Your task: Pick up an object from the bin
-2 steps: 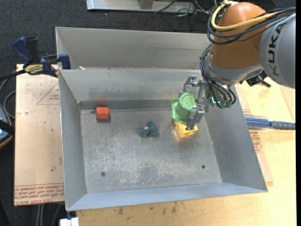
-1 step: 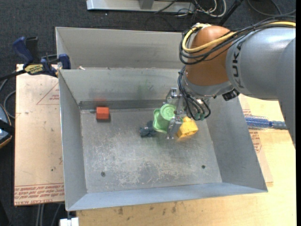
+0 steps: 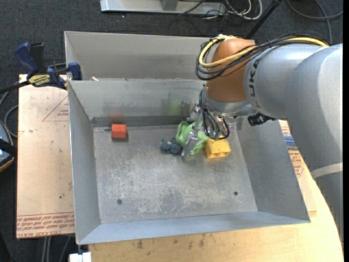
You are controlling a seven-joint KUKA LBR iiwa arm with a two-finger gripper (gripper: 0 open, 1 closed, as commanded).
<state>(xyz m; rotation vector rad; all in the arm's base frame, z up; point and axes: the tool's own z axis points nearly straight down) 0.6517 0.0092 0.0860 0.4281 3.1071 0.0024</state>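
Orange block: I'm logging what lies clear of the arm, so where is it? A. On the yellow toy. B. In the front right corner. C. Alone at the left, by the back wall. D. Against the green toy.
C: the orange block sits alone at the left by the back wall of the bin, apart from the green toy and yellow toy at the gripper.

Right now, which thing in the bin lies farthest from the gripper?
The orange-red block, alone at left; the green piece, dark grey piece and yellow piece crowd the gripper.
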